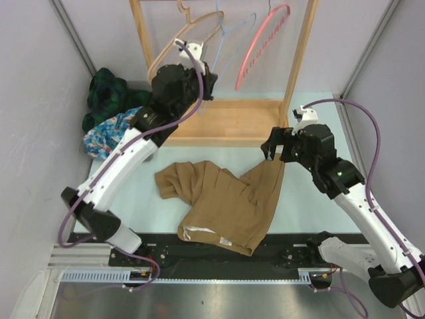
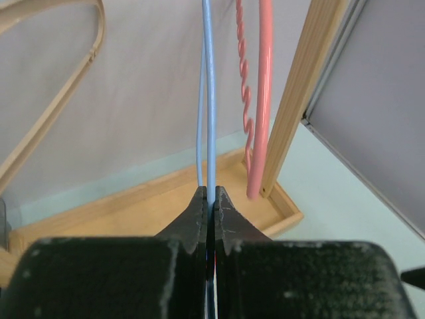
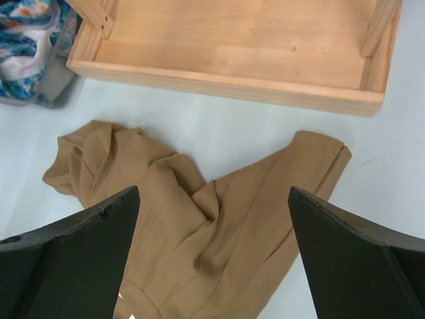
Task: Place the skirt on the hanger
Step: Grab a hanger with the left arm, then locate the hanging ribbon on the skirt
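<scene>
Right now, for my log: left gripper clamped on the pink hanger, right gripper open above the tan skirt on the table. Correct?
One slip: the left gripper is clamped on the blue hanger, not the pink hanger, as the left wrist view shows. The right gripper is open above the tan skirt on the table.

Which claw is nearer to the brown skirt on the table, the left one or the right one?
Right. The right claw hangs open just above the right edge of the skirt. The left claw is up at the wooden rack, shut on the blue hanger, well behind it.
</scene>
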Controlling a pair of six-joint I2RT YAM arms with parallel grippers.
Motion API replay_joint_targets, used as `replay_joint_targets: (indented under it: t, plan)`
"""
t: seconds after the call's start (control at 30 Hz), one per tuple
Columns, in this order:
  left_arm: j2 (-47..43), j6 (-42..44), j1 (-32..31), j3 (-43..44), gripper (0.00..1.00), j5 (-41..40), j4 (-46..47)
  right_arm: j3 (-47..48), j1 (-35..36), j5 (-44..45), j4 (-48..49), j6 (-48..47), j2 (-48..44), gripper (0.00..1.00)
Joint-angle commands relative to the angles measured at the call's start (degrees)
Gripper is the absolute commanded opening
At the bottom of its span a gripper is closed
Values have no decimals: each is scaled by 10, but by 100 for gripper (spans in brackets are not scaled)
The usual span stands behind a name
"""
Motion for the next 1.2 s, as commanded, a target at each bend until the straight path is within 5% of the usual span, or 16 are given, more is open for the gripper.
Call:
replay_joint_targets:
  t: [0.0,0.2,0.5,0.93,1.17]
  plan:
    - [-112,-22,-14,-101,0,-31,-9,-4,2,-37,-21,-17,13,97]
    - [-266,-59,-42,-254,0,-64,-65,-60,56,-71,-24,2,16,88]
    - [-434,-120,-58,-403,0,-56,-194,-98,269,-6,-64,56,32,87]
    - [-512,-119,-61,-444,0,25,-276,-116,605,170,-244,315,103,84]
    - [-545,-119,-62,-461,0,67,-292,-132,631,211,-252,367,142,82]
